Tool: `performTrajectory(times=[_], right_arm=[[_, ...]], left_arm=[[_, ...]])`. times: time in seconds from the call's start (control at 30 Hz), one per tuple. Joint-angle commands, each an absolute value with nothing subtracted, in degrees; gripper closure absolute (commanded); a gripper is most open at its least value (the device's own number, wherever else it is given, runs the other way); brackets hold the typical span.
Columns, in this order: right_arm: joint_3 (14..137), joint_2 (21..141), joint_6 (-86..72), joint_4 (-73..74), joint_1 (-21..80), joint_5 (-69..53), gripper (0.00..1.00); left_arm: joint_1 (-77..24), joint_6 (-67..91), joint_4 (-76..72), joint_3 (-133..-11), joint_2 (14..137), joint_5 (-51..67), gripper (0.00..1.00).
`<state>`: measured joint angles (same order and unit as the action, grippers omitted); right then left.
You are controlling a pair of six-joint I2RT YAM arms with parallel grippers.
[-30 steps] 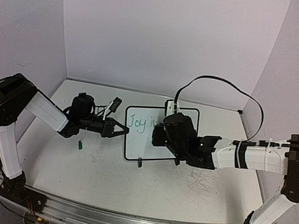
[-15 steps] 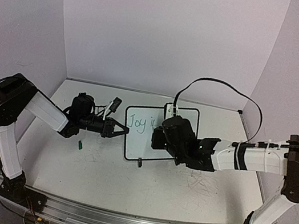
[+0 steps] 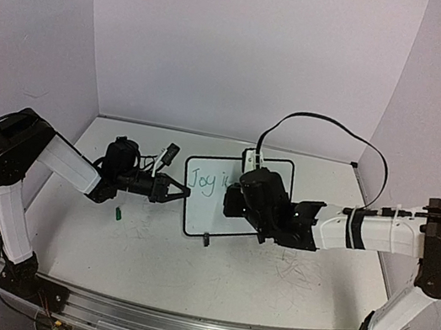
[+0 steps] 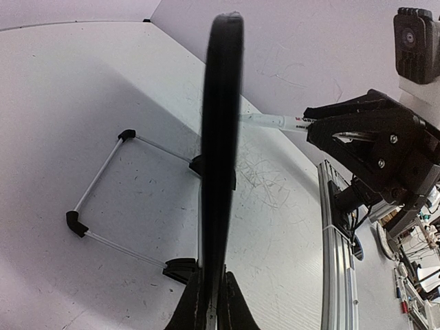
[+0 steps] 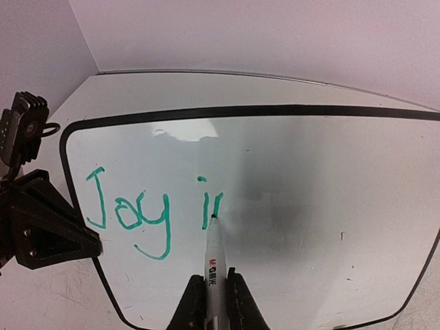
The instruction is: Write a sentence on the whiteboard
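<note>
Left gripper (image 3: 182, 193) at whiteboard (image 3: 205, 211) left edge

The left arm (image 3: 67, 164) was stretched low toward the right, and the left gripper (image 3: 182, 193) was clamped on the whiteboard (image 3: 205, 212) edge. The right arm (image 3: 371, 230) was extended leftward, the right gripper (image 5: 212, 283) closed around a marker (image 5: 213, 256).
</note>
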<state>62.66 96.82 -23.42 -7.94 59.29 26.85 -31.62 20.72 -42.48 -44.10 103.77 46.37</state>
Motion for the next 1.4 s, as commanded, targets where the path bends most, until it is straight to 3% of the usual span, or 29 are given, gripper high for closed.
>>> performTrajectory(times=[0.0,1.37], right_arm=[[65.2,96.9,-22.5,-9.0,58.7,28.9,1.0],[63.9,95.9,-25.5,-5.7,57.9,30.5,1.0]], left_arm=[[-32.3,19.7,-43.6,-43.6,101.3,48.0,1.0],[-32.3,19.7,-43.6,-43.5,101.2,48.1,1.0]])
